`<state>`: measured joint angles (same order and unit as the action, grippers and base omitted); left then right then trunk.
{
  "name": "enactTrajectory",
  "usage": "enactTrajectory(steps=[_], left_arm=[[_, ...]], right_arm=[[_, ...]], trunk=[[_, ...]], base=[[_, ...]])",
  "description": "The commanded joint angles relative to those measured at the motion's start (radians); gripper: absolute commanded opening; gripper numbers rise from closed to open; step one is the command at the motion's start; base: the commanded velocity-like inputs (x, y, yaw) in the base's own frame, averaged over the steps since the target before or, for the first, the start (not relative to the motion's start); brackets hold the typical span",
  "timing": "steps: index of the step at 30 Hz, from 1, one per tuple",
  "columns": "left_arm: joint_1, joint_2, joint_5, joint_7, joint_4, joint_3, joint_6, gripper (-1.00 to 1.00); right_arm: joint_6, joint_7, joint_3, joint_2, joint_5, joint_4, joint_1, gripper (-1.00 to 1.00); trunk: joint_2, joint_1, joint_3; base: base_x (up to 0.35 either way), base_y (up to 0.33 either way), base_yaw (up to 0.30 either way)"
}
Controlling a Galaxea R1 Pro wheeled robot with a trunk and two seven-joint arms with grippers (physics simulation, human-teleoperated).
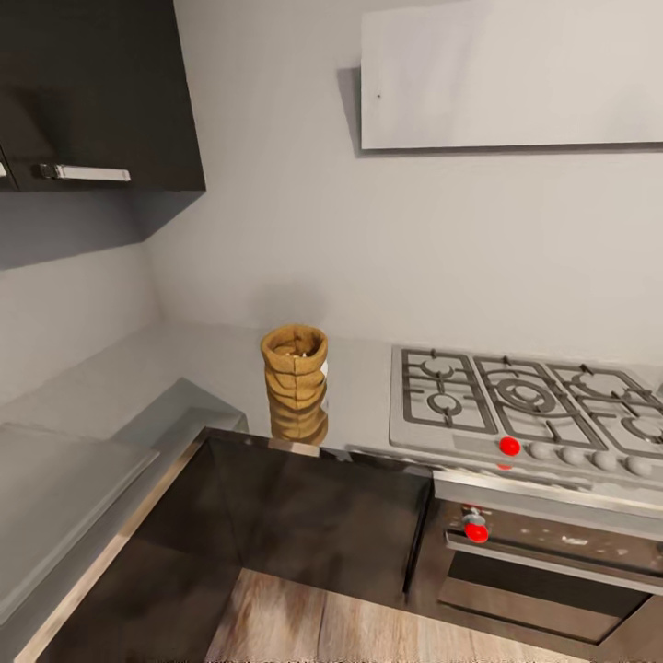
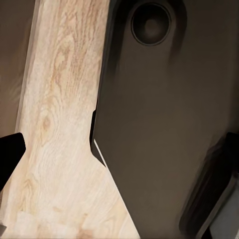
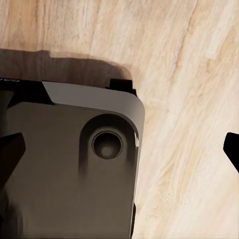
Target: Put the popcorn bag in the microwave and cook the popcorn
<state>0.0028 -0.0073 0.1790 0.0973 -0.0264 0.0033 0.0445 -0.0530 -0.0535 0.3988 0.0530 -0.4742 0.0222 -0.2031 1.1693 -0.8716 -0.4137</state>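
**Still on approach: sack waits in the counter corner, arms tucked low**

Nearest first, both wrist cameras look down at the pale wood-plank floor (image 3: pixel 199 99) and the dark grey moulded robot base (image 3: pixel 69 169), which suggests the arms hang folded at the sides for travel rather than reaching. Black finger edges (image 2: pixel 10 154) show at the borders of each wrist view with a wide gap between them, so both grippers look spread and empty.

From the head camera, the dark glossy cabinet fronts (image 1: pixel 313 525) sit at six o'clock, the built-in dark oven with a steel handle and red knob (image 1: pixel 552 571) at four o'clock. Above them runs the shiny grey metallic countertop (image 1: pixel 175 368), bending round the corner toward nine o'clock.

At the centre stands the crumpled golden-brown paper popcorn bag (image 1: pixel 295 382), upright near the counter's front edge, mouth open, with small whitish popcorn pieces (image 1: pixel 295 351) just visible inside. Its spot near the edge probably keeps it within easy reach. Just beside it, at three o'clock, lies the steel gas hob with grey grates (image 1: pixel 525 405).

Farthest, a dark wall cabinet (image 1: pixel 101 92) sits at ten o'clock and a white flat hood (image 1: pixel 511 74) at one o'clock.
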Motion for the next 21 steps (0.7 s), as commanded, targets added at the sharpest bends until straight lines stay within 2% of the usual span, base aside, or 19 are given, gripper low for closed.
enactTrajectory(steps=[1, 21], left_arm=[[0.000, 0.000, 0.007, 0.002, -0.001, 0.000, 0.002, 1.00], [0.000, -0.002, 0.007, 0.002, -0.001, 0.001, 0.003, 1.00]], right_arm=[[-0.005, -0.002, 0.008, 0.001, -0.007, 0.002, -0.001, 1.00], [-0.005, -0.001, 0.008, -0.003, -0.009, 0.000, -0.001, 1.00]], trunk=[[0.001, 0.000, -0.003], [0.001, 0.000, -0.035]], base=[[0.000, 0.000, 0.000], [0.000, 0.000, 0.000]])
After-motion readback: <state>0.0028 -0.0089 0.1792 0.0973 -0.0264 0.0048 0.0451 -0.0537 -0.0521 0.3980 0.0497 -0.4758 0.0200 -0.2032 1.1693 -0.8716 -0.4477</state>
